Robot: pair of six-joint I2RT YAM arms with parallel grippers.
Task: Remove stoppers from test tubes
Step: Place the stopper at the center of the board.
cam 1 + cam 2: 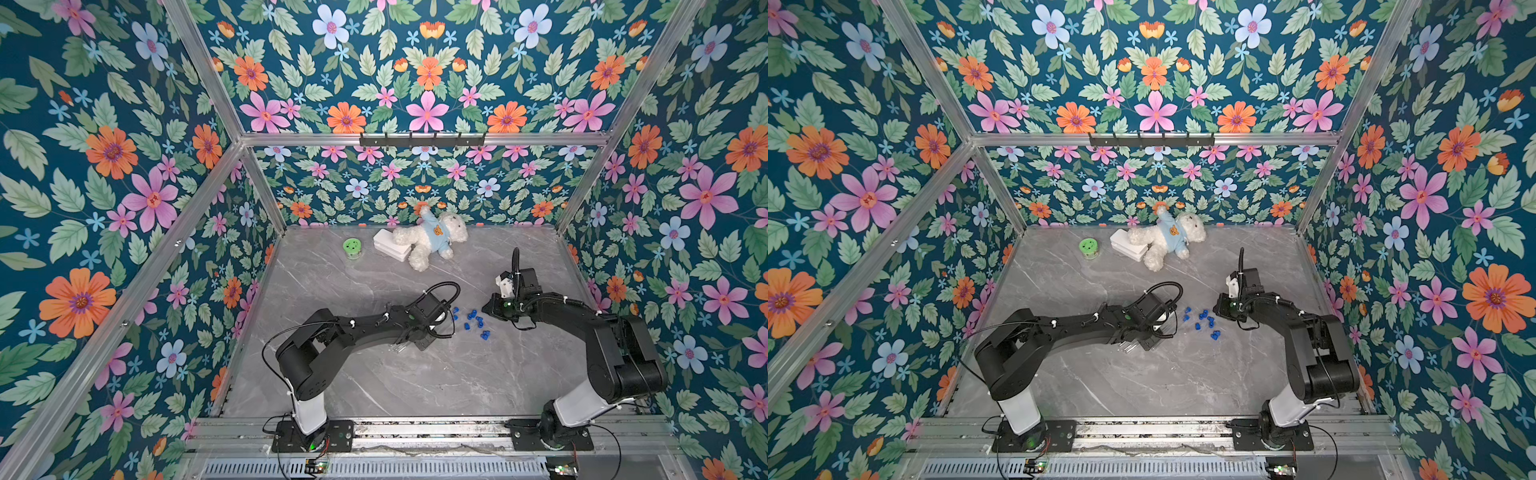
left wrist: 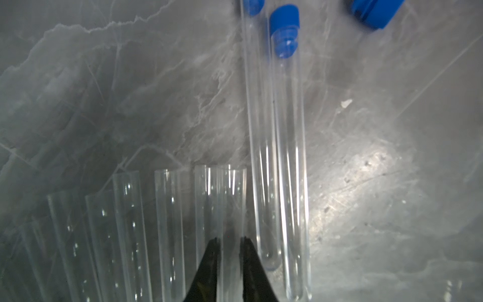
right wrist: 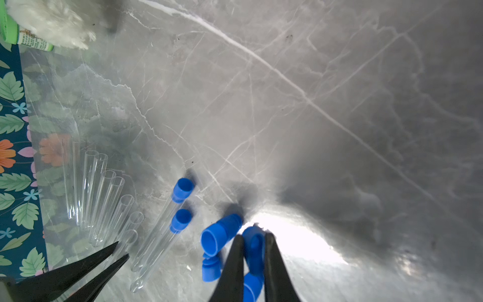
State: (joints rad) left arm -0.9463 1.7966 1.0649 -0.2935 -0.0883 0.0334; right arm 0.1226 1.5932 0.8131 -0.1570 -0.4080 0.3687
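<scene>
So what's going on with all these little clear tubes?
Two robot arms are uncorking test tubes on a marble table. The left end effector grips an already open tube. The right end effector looks closed on a blue stopper by the loose pile. Two tubes are still stoppered beside the open row.

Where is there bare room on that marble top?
Free: the marble in front, between both arm bases, and the far corner right of the teddy. Crowded: the middle, with stoppers and test tubes; the back, around green lid, white box.
</scene>
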